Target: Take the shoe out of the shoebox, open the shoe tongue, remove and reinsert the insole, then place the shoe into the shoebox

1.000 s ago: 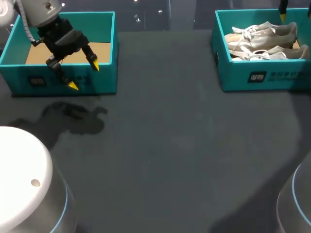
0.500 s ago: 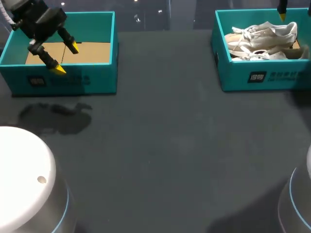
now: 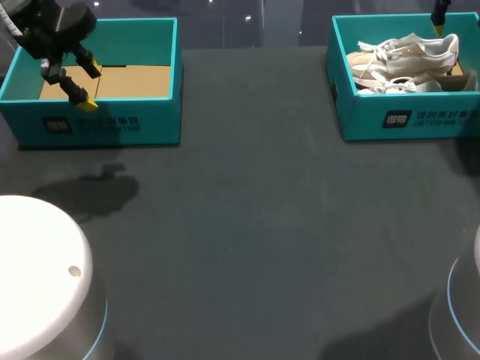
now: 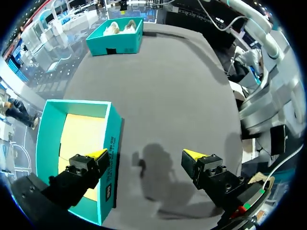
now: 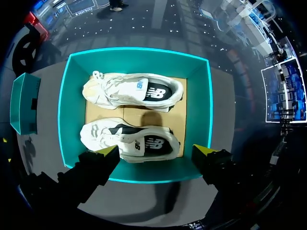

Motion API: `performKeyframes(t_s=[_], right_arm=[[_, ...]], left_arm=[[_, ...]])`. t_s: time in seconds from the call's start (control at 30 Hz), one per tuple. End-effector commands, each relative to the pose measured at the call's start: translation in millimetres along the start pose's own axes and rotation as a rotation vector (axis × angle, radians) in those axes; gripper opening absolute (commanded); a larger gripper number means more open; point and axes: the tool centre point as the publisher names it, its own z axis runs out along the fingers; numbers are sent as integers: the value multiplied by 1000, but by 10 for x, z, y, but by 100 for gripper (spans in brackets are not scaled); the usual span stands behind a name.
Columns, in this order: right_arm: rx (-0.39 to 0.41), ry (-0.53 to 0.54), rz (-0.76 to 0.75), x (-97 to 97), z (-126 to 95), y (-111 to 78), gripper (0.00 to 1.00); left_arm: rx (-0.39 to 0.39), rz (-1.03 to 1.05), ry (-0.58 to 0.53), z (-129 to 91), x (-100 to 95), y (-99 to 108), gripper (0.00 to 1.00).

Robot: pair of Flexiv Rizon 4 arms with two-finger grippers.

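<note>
Two pale sneakers (image 3: 405, 56) lie side by side in the teal shoebox (image 3: 367, 120) at the back right. From above, the right wrist view shows one shoe (image 5: 132, 91) and the other shoe (image 5: 129, 140) on the cardboard floor, toes toward the same wall (image 5: 72, 110). My right gripper (image 5: 157, 149) hangs open above the box's near wall, holding nothing; in the head view only one yellow fingertip (image 3: 437, 28) shows. My left gripper (image 3: 91, 88) stands open and empty over the second teal box (image 3: 112, 124) at the back left.
The left box (image 4: 112, 143) holds only a cardboard floor. From the left wrist, my left gripper (image 4: 146, 154) straddles that box's wall and the dark table (image 4: 163, 96). The shoebox (image 4: 117, 36) sits far across. White arm bases (image 3: 37, 277) stand at the front corners.
My left arm has drawn back and to the left, from in front of the empty box to over its near left part. The shoes in the right box have not moved.
</note>
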Motion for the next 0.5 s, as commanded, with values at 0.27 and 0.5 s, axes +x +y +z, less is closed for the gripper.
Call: performKeyframes(t_s=[0.27, 0.5], right_arm=[[40, 24, 123, -7, -96, -382, 100], [49, 62, 125, 72, -115, -615, 100]], left_arm=[[-112, -585, 20, 49, -254, 263, 100], [-183, -855, -10, 3, -409, 398, 100]])
